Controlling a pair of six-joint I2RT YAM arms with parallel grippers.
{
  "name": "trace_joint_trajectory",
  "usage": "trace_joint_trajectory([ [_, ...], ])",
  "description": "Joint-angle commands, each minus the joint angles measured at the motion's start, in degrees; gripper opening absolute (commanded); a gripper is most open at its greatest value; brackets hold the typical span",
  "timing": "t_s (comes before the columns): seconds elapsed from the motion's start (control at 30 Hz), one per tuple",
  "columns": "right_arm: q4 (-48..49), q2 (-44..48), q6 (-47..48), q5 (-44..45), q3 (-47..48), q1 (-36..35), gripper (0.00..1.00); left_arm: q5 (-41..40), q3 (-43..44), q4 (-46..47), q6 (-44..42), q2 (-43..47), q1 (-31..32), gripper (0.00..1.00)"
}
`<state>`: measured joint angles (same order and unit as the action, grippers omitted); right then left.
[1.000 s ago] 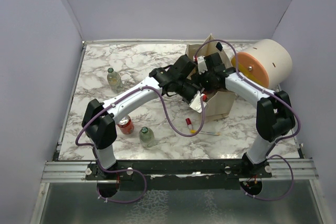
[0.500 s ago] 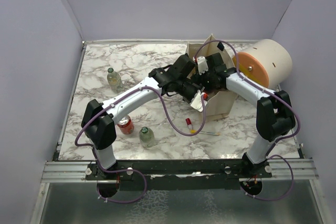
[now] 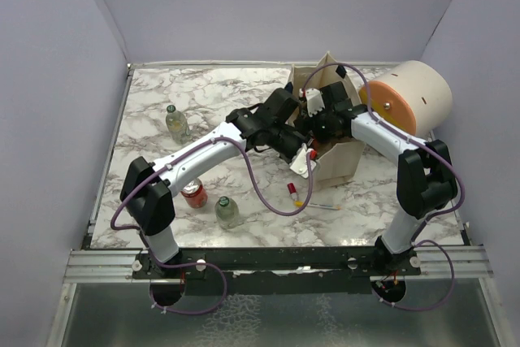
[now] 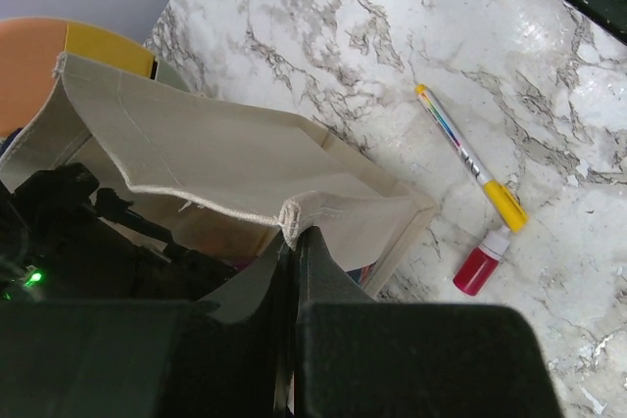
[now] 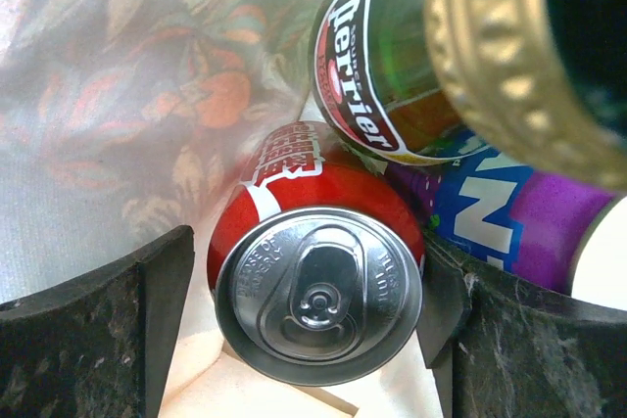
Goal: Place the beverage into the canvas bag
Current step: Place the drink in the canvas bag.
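Note:
The canvas bag (image 3: 340, 165) stands at the back right of the table, and its beige rim (image 4: 225, 159) is pulled open. My left gripper (image 4: 294, 234) is shut on that rim at a seam. My right gripper (image 3: 315, 105) reaches down into the bag's mouth. In the right wrist view, a red beverage can (image 5: 318, 305) stands upright inside the bag between my right gripper's (image 5: 306, 286) open fingers. A gap shows on the can's left side. A green Perrier bottle (image 5: 377, 75) and a purple can (image 5: 509, 212) lie beside it in the bag.
A cream-and-orange cylinder (image 3: 410, 99) lies just to the right of the bag. Two green bottles (image 3: 176, 122) (image 3: 227, 211) and a red can (image 3: 194, 193) stand on the left of the marble table. A yellow-capped marker (image 4: 470, 159) and a small red bottle (image 4: 480, 263) lie in front of the bag.
My right gripper's fingers have spread apart around the red can inside the bag. My left gripper still pinches the bag's rim and has shifted slightly left.

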<state>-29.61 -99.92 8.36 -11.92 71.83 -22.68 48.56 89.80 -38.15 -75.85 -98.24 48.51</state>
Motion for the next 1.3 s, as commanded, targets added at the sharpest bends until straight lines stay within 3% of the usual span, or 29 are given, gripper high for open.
trace_joint_trajectory([
  [0.0, -4.0, -0.6, -0.9, -7.2, 1.7, -0.1, 0.86, 2.7, -1.0, -0.3, -3.0, 3.5, 0.4, 0.00],
  [0.67, -6.2, -1.0, -2.4, -8.2, 4.6, 0.0, 0.94, 3.6, -1.0, 0.1, -4.0, 2.6, 0.5, 0.00],
  [0.83, -6.6, -2.1, -2.1, -7.6, 4.6, 0.1, 0.84, 3.7, -1.0, 0.3, -4.1, 2.5, 0.5, 0.00],
  [1.07, -9.2, -3.0, -3.2, -7.9, 7.7, 0.1, 0.51, 3.4, -1.8, -0.1, -6.0, 2.3, 0.4, 0.00],
  [1.27, -11.7, -3.9, -5.1, -8.5, 11.7, 0.1, 0.41, 3.4, -1.1, -1.9, -8.0, 1.8, 0.3, 0.00],
])
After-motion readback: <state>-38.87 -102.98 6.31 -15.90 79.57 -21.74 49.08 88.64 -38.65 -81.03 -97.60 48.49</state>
